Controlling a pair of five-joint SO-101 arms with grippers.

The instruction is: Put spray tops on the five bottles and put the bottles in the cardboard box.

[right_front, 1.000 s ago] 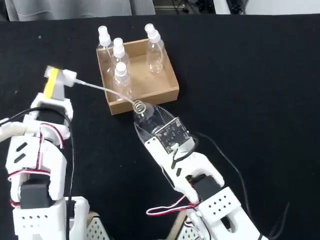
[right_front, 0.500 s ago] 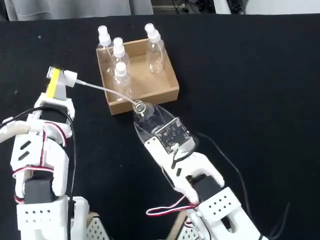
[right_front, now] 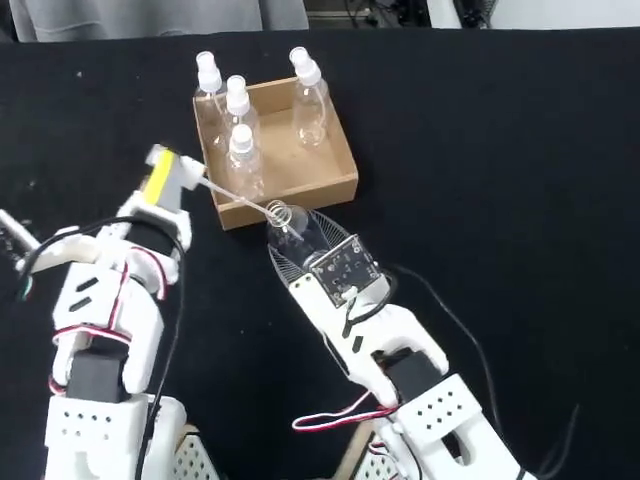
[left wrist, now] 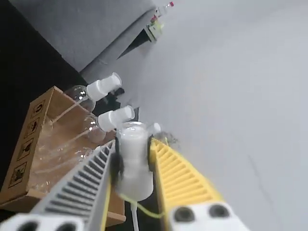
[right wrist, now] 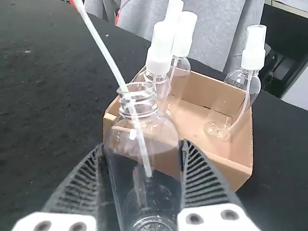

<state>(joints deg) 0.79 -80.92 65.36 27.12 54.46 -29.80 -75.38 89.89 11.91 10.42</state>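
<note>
Right pincer [right_front: 300,240] is clamping the uncapped bottle [right wrist: 140,144], its neck held short of the near wall of the cardboard box [right_front: 310,192]. Left pincer [right_front: 170,175] is gripping the spray top [left wrist: 132,163] off to the neck's left, with the dip tube [right_front: 235,193] slanting into the neck, well off the bottle's axis. Beyond, four capped bottles [right_front: 240,140] are standing in the box, leaving its near right corner open, and dark counter [right_front: 480,150] is lying to the right.

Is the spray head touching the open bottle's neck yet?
Apart. High view: the spray head, held in the left gripper, sits clear of the bottle; only its tube reaches the neck.
</note>
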